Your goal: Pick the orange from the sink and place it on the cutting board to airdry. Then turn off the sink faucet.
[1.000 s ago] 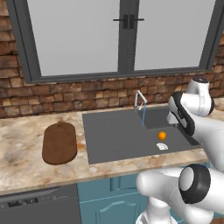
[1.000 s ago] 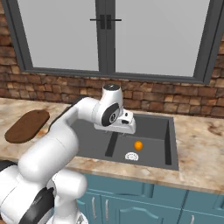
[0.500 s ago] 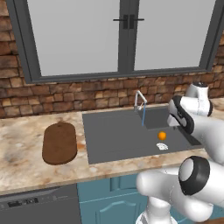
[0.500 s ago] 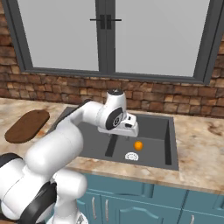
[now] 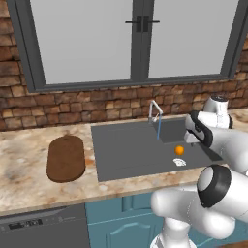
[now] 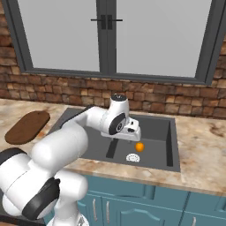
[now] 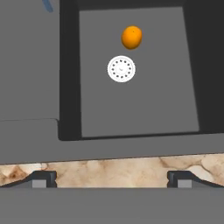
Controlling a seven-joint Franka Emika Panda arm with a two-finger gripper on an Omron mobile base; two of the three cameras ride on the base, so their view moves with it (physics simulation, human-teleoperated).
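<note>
The orange [image 5: 179,150] [image 6: 139,147] [image 7: 131,37] lies on the floor of the dark grey sink [image 5: 126,152] [image 6: 174,145] [image 7: 131,109], just beyond the white drain [image 7: 121,68]. My gripper [image 6: 133,136] [image 7: 111,181] hangs open above the sink's near right part, a short way above the orange and apart from it, with nothing between its fingers. The silver sink faucet [image 5: 154,109] stands at the back rim, and a thin blue stream [image 5: 159,128] runs from it. On the counter to the left of the sink lies the brown cutting board [image 5: 66,157] [image 6: 26,127].
A brick wall and a large window rise behind the marble counter [image 5: 29,184]. My own white arm [image 6: 84,128] stretches over the sink's left half. A dishwasher front [image 5: 43,225] and teal cabinet doors [image 6: 145,209] sit below the counter.
The hand has moved a little lower and to the right over the sink, closer to the orange. The orange, the board and the water stream have stayed as they were.
</note>
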